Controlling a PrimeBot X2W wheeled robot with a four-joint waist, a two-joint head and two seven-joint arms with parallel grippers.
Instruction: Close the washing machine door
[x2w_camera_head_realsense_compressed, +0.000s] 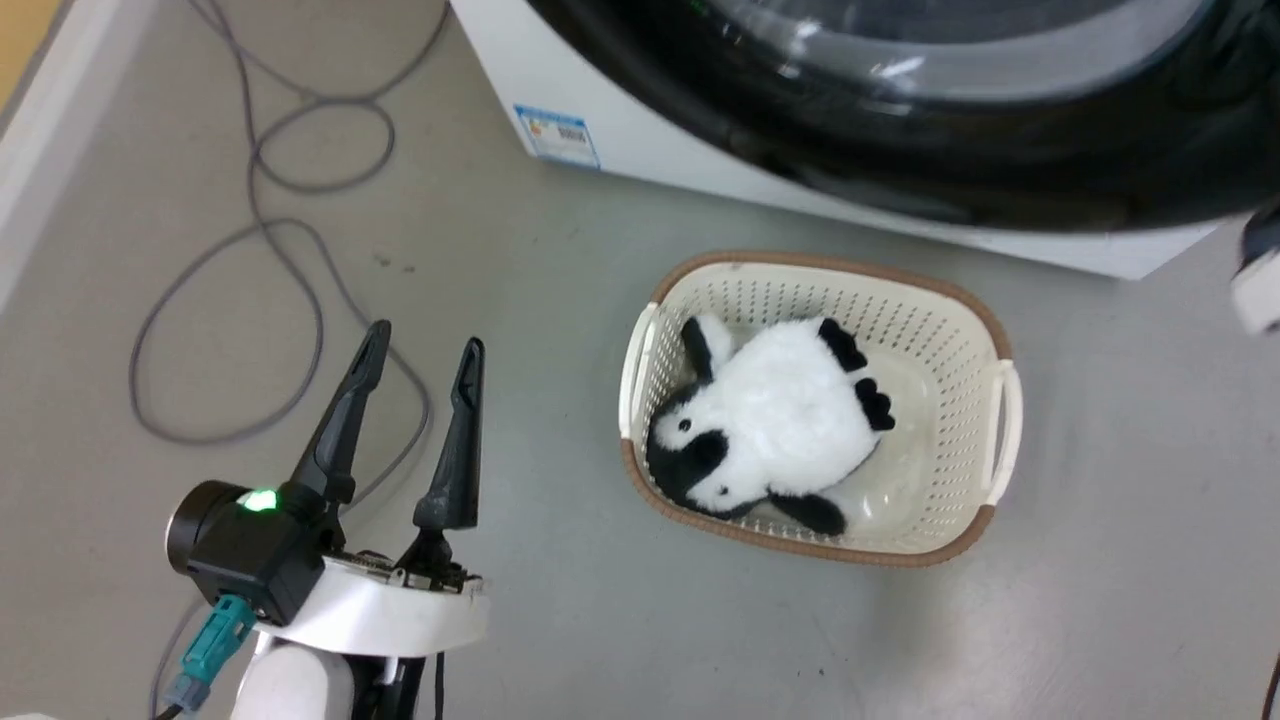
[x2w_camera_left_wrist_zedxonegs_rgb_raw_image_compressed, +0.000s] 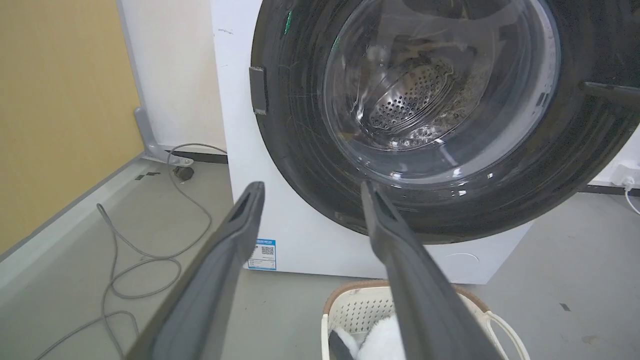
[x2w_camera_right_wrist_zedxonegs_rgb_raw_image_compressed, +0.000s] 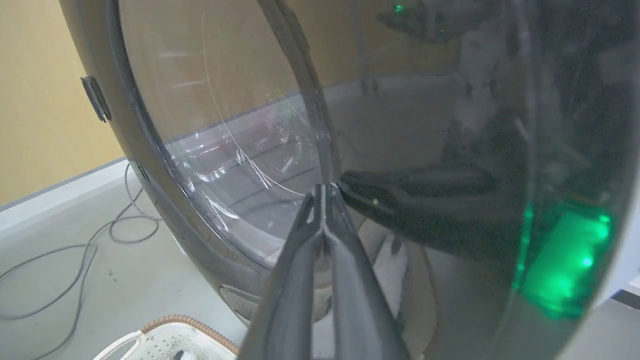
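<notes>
My right claw (x2w_camera_right_wrist_zedxonegs_rgb_raw_image_compressed: 324, 189), pinched shut, touches the washing machine door (x2w_camera_right_wrist_zedxonegs_rgb_raw_image_compressed: 210, 150). It looks stiff and slippery, so I'd push. My left claw (x2w_camera_head_realsense_compressed: 427, 336) is wide.

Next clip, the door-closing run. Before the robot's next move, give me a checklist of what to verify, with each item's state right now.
1. Right claw shut, tips against the glossy outside of the washing machine door: ok.
2. Door latched: not ok; wall and floor show through its glass in the right wrist view, so it stands ajar.
3. Left claw out of the door's swing: ok; it is open, over the floor, apart from the basket.
4. Basket clear of the door's lower edge: cannot tell; it sits on the floor just before the washing machine, height gap unclear.
5. Opening free of obstructions: cannot tell; the door covers it.
</notes>
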